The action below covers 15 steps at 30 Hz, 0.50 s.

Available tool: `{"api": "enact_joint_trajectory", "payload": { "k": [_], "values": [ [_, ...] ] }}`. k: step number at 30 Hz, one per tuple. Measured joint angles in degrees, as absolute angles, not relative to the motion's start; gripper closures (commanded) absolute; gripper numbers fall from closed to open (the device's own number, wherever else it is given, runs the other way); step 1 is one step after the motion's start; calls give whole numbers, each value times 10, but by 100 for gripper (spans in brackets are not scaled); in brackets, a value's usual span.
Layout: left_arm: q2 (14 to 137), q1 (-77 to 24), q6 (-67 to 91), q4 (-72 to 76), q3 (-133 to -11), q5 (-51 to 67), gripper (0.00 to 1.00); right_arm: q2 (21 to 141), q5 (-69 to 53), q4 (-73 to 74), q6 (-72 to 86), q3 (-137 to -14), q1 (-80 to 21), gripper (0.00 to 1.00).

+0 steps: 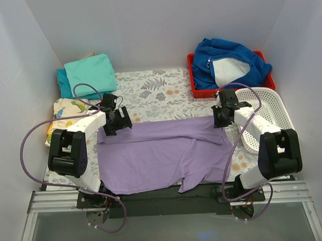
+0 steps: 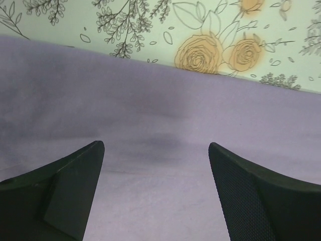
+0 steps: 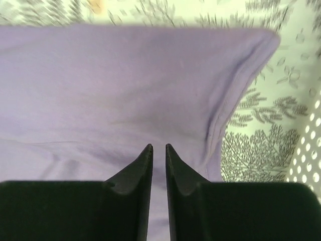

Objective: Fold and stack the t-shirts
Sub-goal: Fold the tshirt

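A lavender t-shirt (image 1: 162, 152) lies flat across the near half of the floral table cover, folded lengthwise, with a sleeve trailing at the front edge. My left gripper (image 1: 119, 122) is open just above its far left edge; the wrist view shows purple cloth (image 2: 150, 100) between the spread fingers (image 2: 156, 148). My right gripper (image 1: 222, 118) hovers over the shirt's far right corner (image 3: 125, 75), its fingers (image 3: 159, 146) drawn together to a thin gap with nothing seen gripped. A folded turquoise t-shirt (image 1: 90, 75) lies on a darker teal one (image 1: 63, 84) at the back left.
A red bin (image 1: 191, 77) at the back right holds a royal-blue fleece jacket (image 1: 228, 62). A white perforated basket (image 1: 266, 103) stands by the right arm and also shows in the right wrist view (image 3: 306, 150). A dinosaur-print cloth (image 1: 63, 116) lies at the left. White walls enclose three sides.
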State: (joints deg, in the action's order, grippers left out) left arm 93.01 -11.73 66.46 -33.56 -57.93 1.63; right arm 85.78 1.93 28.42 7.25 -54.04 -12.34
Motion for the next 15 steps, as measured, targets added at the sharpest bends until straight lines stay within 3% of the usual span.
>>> {"api": "enact_joint_trajectory", "payload": {
  "k": [15],
  "values": [
    [957, -117, 661, -325, -579, 46, 16, 912, -2, 246, 71, -538, -124, 79]
  ]
}}
